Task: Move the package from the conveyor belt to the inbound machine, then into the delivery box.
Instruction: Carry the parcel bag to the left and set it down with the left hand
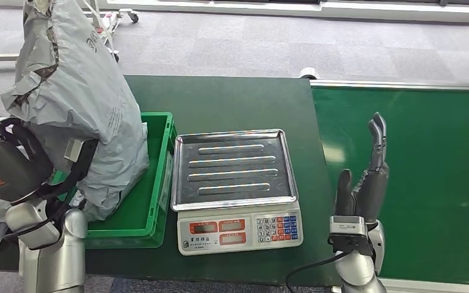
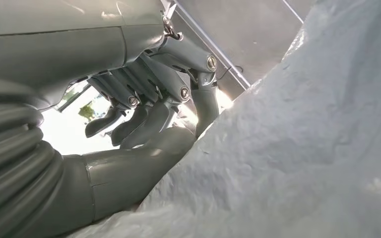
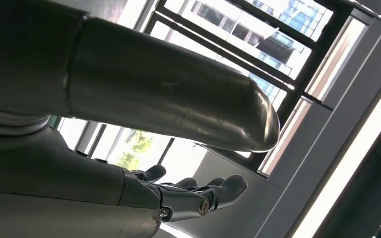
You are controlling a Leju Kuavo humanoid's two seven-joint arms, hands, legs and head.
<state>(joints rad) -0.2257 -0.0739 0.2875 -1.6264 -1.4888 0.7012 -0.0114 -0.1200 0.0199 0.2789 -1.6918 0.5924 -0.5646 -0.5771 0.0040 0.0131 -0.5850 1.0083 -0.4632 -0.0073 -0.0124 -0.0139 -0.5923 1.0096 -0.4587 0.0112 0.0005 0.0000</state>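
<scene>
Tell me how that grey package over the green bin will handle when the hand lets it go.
The grey package is a creased, crumpled poly bag, so it is probably floppy and will slump rather than stand. Its film looks wrinkled, but it may slip in the left hand. It towers above the green bin with its lower part inside, so it could flop over the wall.

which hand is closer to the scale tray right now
Right. The right hand hovers open just beside the scale tray, over the conveyor; the left hand holds the grey package above the green bin.
</scene>
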